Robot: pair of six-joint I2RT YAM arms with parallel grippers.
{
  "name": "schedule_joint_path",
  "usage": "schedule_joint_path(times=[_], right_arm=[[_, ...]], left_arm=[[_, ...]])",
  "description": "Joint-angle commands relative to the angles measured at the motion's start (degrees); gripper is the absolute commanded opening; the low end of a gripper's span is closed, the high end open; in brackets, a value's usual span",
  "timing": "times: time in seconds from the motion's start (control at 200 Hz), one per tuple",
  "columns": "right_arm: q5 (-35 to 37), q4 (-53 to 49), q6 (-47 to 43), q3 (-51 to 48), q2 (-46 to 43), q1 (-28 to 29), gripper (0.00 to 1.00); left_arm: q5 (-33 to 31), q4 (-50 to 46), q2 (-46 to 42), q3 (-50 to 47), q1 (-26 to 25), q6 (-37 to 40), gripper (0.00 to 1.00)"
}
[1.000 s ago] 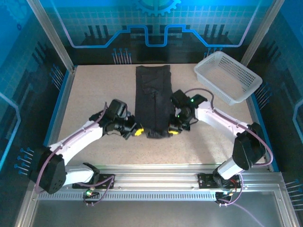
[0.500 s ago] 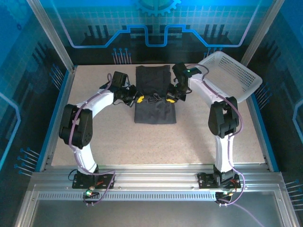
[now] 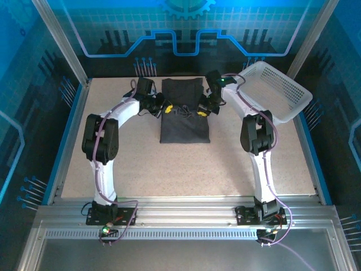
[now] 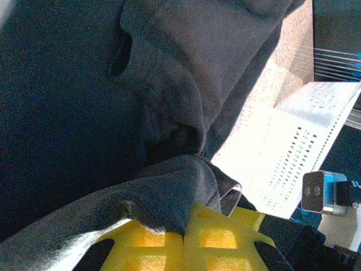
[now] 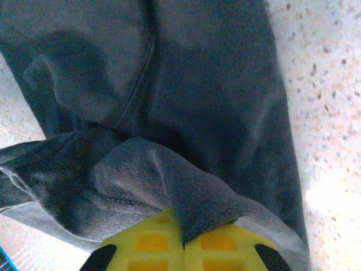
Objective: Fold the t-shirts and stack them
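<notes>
One dark charcoal t-shirt (image 3: 184, 125) lies folded over on the speckled table (image 3: 237, 164), at the middle back. My left gripper (image 3: 167, 109) is at its left edge and my right gripper (image 3: 201, 110) at its right edge, both over the fold's upper layer. In the left wrist view the yellow pads (image 4: 146, 245) of the left gripper (image 4: 184, 237) are pressed together, with a fold of t-shirt (image 4: 169, 84) pinched in the seam. The right gripper (image 5: 184, 245) is likewise shut on a bunched edge of the t-shirt (image 5: 214, 101).
A white lattice basket (image 3: 282, 93) stands at the back right, close to the right arm; it also appears as the white perforated basket (image 4: 299, 147) past the cloth. Blue frame rails (image 3: 67, 141) border the table. Bare table (image 5: 327, 113) lies right of the shirt.
Both grippers moved from the shirt's near end toward the back, carrying that end with them. The long strip of cloth now lies doubled over and shorter.
</notes>
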Motion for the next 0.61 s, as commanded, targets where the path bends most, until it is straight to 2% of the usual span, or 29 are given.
schedule_joint_path(times=[0.0, 0.035, 0.09, 0.18, 0.235, 0.33, 0.43, 0.505, 0.6], right_arm=[[-2.53, -0.76, -1.46, 3.98, 3.97, -1.63, 0.35], [-3.02, -0.68, -1.85, 4.93, 4.42, -2.03, 0.46], [-3.14, -0.35, -2.61, 5.64, 3.94, -2.74, 0.54], [-1.88, -0.19, -4.87, 5.19, 0.74, -3.45, 0.61], [-0.53, -0.32, -6.04, 3.12, -2.94, -3.62, 0.7], [1.74, 1.48, -6.26, -6.35, -10.42, -3.64, 0.72], [2.55, 6.83, -4.36, -21.78, -19.09, -3.29, 0.73], [1.23, 10.94, -2.17, -31.46, -23.75, -2.64, 0.73], [-1.0, 15.37, 0.78, -39.59, -26.21, -0.69, 0.72]], left_arm=[[0.93, -1.41, 3.99, 4.25, 1.6, 2.24, 0.26], [1.2, -0.82, 4.62, 5.0, 1.94, 2.34, 0.38], [1.19, 0.42, 4.2, 5.14, 2.23, 2.56, 0.46], [-0.27, -1.22, 0.42, 3.49, 2.25, 4.48, 0.54], [-2.21, -2.3, -3.99, -0.9, 2.16, 5.41, 0.54], [-5.37, 0.68, -13.83, -15.21, 2.08, 2.28, 0.53], [-5.72, 6.27, -21.05, -29.42, 1.73, -3.56, 0.53], [-4.53, 12.34, -22.94, -36.79, 0.75, -8.89, 0.53], [-3.45, 15.86, -21.26, -39.03, -0.78, -11.89, 0.54]])
